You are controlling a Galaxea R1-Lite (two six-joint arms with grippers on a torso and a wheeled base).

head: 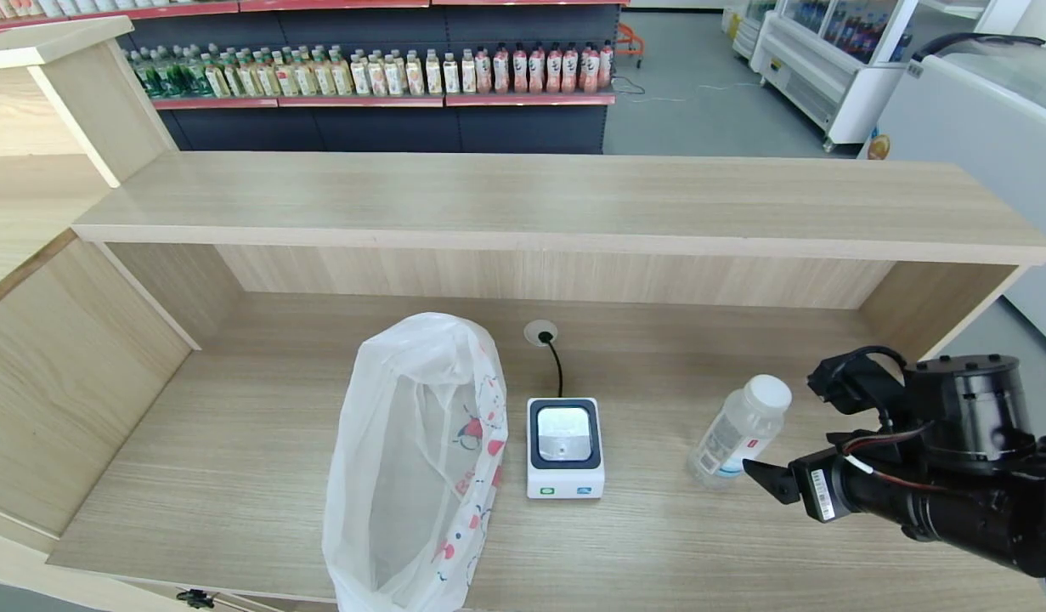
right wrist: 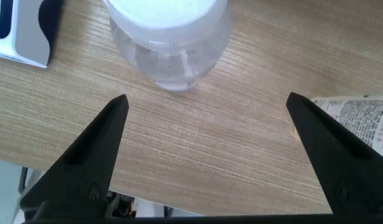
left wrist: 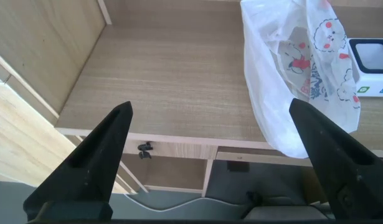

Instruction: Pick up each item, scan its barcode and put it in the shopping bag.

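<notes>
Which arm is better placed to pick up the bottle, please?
Right: the right gripper, open, sits beside the bottle; the left gripper hangs by the counter's front edge, beyond the shopping bag.

On the counter (head: 234,442) the shopping bag (head: 416,459) stands at the near edge, left of centre. The scanner (head: 565,446) is just right of it, with its cable (head: 556,365) running far to a hole (head: 540,331), and the bottle (head: 739,429) stands right of the scanner, apart from it. My right gripper (right wrist: 207,98) sits just near-right of the bottle, not touching, with a printed packet (right wrist: 359,118) lying on the counter close by; my left gripper (left wrist: 211,104) hangs off the counter's near edge, left of the bag. A raised ledge (head: 556,200) runs along the far side, drinks shelves (head: 378,72) behind it.
</notes>
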